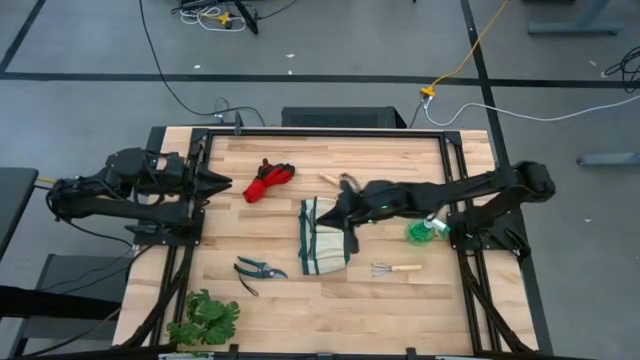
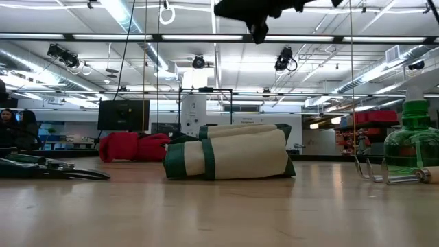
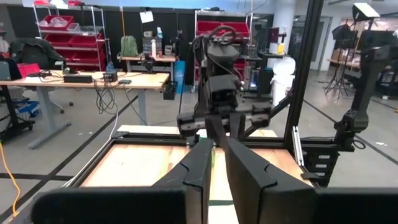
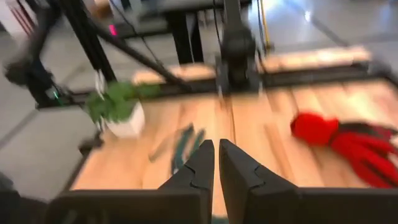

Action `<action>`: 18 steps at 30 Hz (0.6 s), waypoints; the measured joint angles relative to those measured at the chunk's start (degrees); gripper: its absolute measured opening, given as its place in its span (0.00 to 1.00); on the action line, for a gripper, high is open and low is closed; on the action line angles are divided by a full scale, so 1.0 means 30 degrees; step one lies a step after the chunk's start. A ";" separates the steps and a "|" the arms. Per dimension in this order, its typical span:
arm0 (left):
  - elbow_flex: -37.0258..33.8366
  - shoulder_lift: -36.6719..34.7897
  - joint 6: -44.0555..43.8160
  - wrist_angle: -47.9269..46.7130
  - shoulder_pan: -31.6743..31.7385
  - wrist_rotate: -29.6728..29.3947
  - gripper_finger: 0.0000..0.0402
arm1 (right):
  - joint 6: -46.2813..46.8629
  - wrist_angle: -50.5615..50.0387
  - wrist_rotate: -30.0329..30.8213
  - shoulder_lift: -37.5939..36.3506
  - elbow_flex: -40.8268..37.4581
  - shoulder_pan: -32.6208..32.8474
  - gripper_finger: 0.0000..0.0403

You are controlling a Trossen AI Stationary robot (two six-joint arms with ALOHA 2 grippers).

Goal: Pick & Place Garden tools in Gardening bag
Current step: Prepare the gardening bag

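The beige gardening bag point(image 1: 323, 238) with green trim lies flat on its side mid-table; it also shows in the low view point(image 2: 230, 159). Red-and-black gloves point(image 1: 268, 180) lie far left of it. The pruning shears point(image 1: 258, 270) lie near left. One rake point(image 1: 395, 269) lies right of the bag, and another rake point(image 1: 335, 180) lies partly under my right arm. The green spray bottle point(image 1: 425, 231) stands at the right. My right gripper point(image 1: 337, 215) is shut and empty, high above the bag's far end point(image 2: 257, 27). My left gripper point(image 1: 228, 185) is slightly open and empty at the table's left edge.
A leafy plant in a white pot point(image 1: 205, 318) stands at the near left corner. Dark frame rails point(image 1: 190, 240) run along the table's left and right sides. Bare wood shows along the near edge point(image 1: 330, 320) and between the gloves and the bag.
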 joint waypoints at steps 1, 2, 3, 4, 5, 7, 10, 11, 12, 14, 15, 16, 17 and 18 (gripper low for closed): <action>0.0000 0.0128 0.0000 0.0007 0.0000 -0.0002 0.14 | 0.0064 -0.0902 0.0004 0.0484 0.0596 0.0070 0.07; 0.0000 0.0253 0.0000 -0.0002 0.0000 -0.0002 0.14 | 0.0271 -0.1485 0.0004 0.1001 0.1252 0.0123 0.07; 0.0000 0.0432 0.0000 -0.0011 0.0000 -0.0002 0.14 | 0.0600 -0.2163 0.0012 0.1423 0.1789 0.0163 0.07; 0.0000 0.0620 0.0000 0.0028 0.0000 -0.0002 0.14 | 0.0883 -0.2988 0.0009 0.1865 0.2314 0.0204 0.07; 0.0000 0.0707 -0.0004 0.0032 0.0000 -0.0002 0.14 | 0.1100 -0.3566 0.0008 0.2313 0.2881 0.0246 0.07; -0.0007 0.0965 0.0007 -0.0043 0.0000 0.0006 0.14 | 0.1426 -0.5058 0.0016 0.3155 0.3931 0.0304 0.07; -0.0007 0.1076 0.0005 -0.0036 0.0000 0.0003 0.14 | 0.1601 -0.7308 0.0429 0.4274 0.5442 0.0342 0.07; -0.0004 0.1146 0.0015 -0.0020 0.0000 0.0000 0.14 | 0.1664 -0.8247 0.0578 0.4603 0.5904 0.0353 0.07; 0.0000 0.1184 0.0015 -0.0023 0.0000 0.0004 0.14 | 0.1683 -0.9028 0.0707 0.4937 0.6335 0.0353 0.07; 0.0000 0.1219 0.0015 -0.0095 0.0000 0.0004 0.14 | 0.1714 -1.0571 0.1147 0.5544 0.7092 0.0353 0.07; 0.0000 0.1228 0.0015 -0.0102 0.0000 0.0005 0.14 | 0.1772 -1.1144 0.1277 0.5852 0.7406 0.0353 0.07; 0.0000 0.1233 0.0015 -0.0102 0.0000 0.0006 0.14 | 0.1927 -1.1342 0.1349 0.6106 0.7675 0.0353 0.07; 0.0000 0.1233 0.0015 -0.0095 0.0000 0.0006 0.14 | 0.2027 -1.1584 0.1345 0.6324 0.7873 0.0346 0.07; 0.0000 0.1233 0.0015 -0.0095 0.0000 0.0006 0.14 | 0.2071 -1.1864 0.1336 0.6558 0.8018 0.0334 0.07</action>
